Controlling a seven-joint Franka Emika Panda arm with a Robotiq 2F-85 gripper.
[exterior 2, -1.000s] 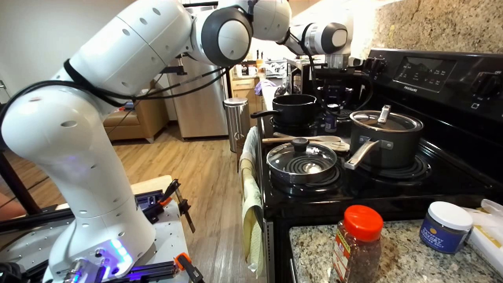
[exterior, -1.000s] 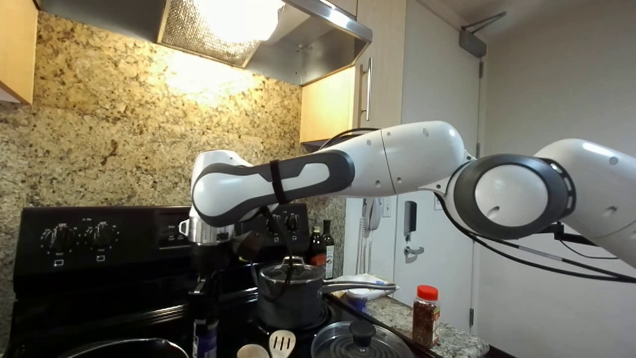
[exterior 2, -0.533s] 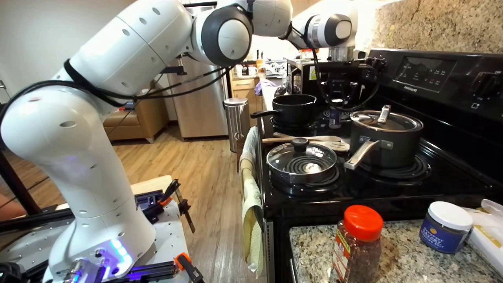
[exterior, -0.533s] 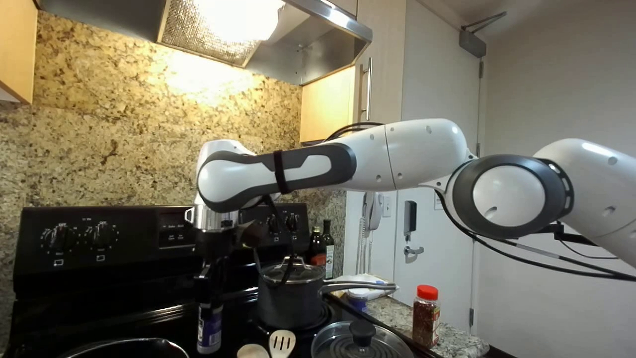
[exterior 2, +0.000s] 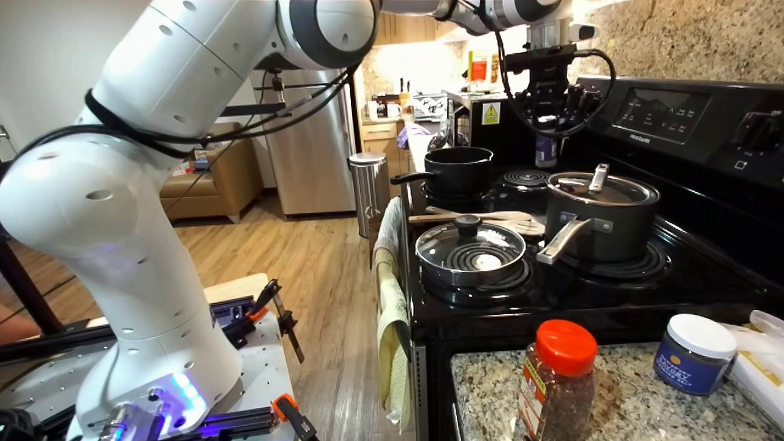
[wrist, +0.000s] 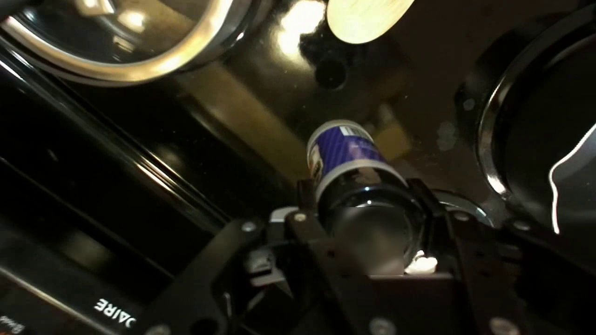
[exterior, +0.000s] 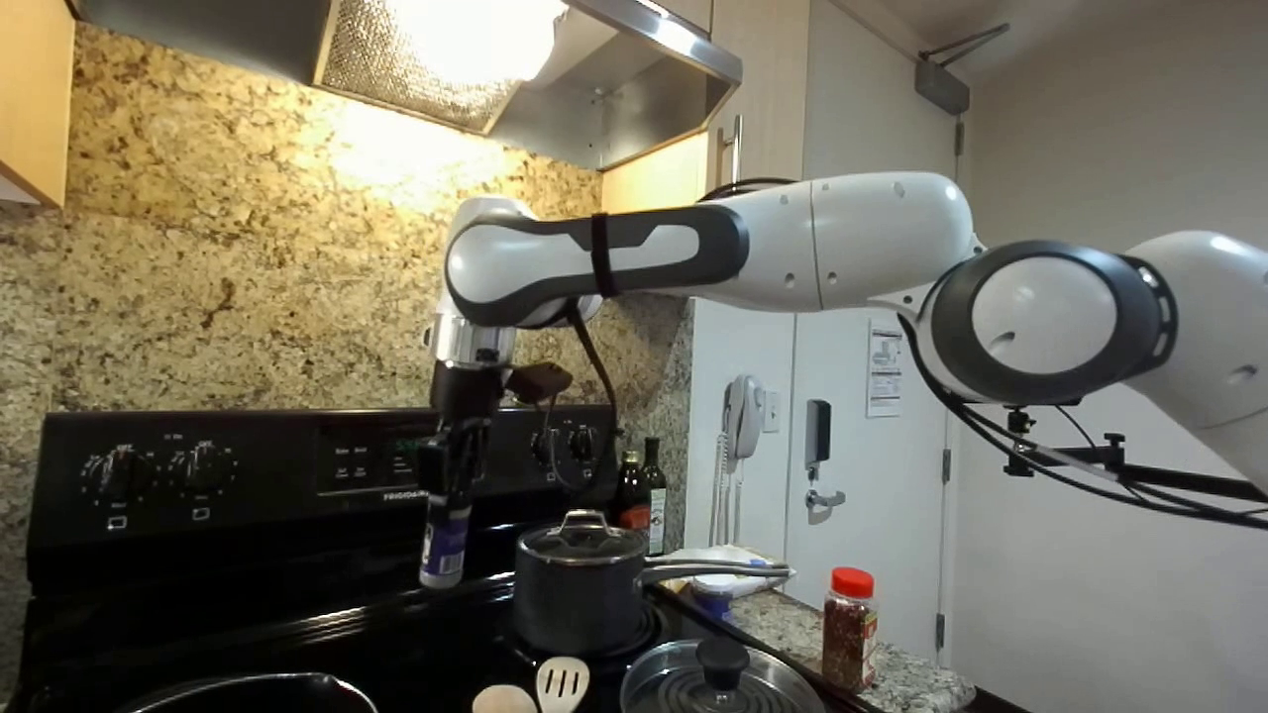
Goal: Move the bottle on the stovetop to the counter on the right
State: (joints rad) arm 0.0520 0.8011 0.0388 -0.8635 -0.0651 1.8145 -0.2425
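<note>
The bottle (exterior: pixel 444 550), dark on top with a purple label and a pale base, hangs in the air above the black stovetop (exterior 2: pixel 588 300). My gripper (wrist: pixel 365 193) is shut around its dark upper part, with a finger on each side. In the wrist view the bottle (wrist: pixel 351 149) points down, with its base well above the glass. In an exterior view the bottle (exterior 2: pixel 546 152) is above the rear burner, behind the steel-lidded pot. The speckled granite counter (exterior 2: pixel 490 380) lies beyond the stove's near side; it also shows in an exterior view (exterior: pixel 778 619).
The lidded pot (exterior 2: pixel 603 229) stands between the bottle and the counter. A glass-lidded pan (exterior 2: pixel 470 275), an open black saucepan (exterior 2: pixel 456 171) and wooden utensils (exterior 2: pixel 478 217) are on the stove. A red-lidded jar (exterior 2: pixel 560 386) and a white-lidded jar (exterior 2: pixel 692 361) stand on the counter. Oil bottles (exterior: pixel 654 505) stand behind.
My gripper has risen with the bottle off the stovetop, from low down to about the pot's lid height. It has also shifted towards the pot. The other things have not moved.
</note>
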